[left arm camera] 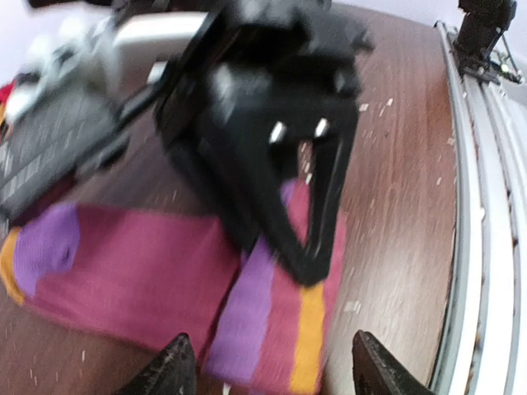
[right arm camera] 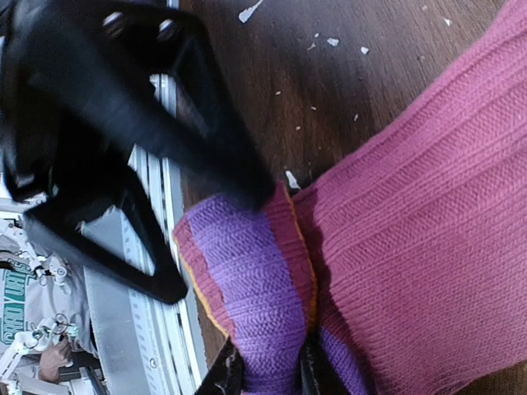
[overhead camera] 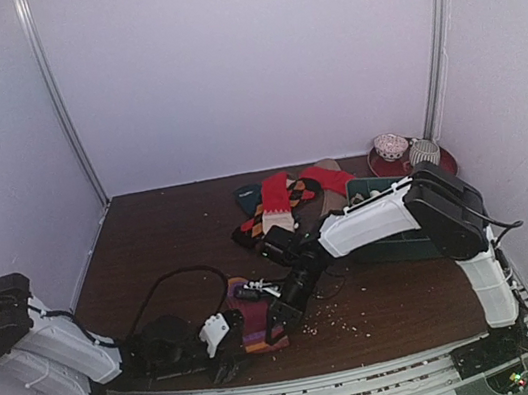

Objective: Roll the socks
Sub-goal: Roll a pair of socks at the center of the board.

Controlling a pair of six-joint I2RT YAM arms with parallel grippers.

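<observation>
The purple-and-magenta striped fabric sock with orange trim (left arm camera: pixel 140 280) lies on the dark wooden table (left arm camera: pixel 395 164), close to the near edge and roughly mid-table. It's well apart from the heap of other coloured socks (overhead camera: pixel 280 200) on the far side. The right pincer (right arm camera: pixel 272 377) is pinching the folded-over striped end, and only a thin bit of it by the look. The left pincer (left arm camera: pixel 276 372) is spread wide just on the near side, holding nothing.

My worry: with one small pinch, any slip lets the fold flop flat. The two pincers also sit really near each other, so a careless reach could knock them together or drag the sock off the near edge. Pale crumbs (overhead camera: pixel 341 324) might get rolled in too.
</observation>
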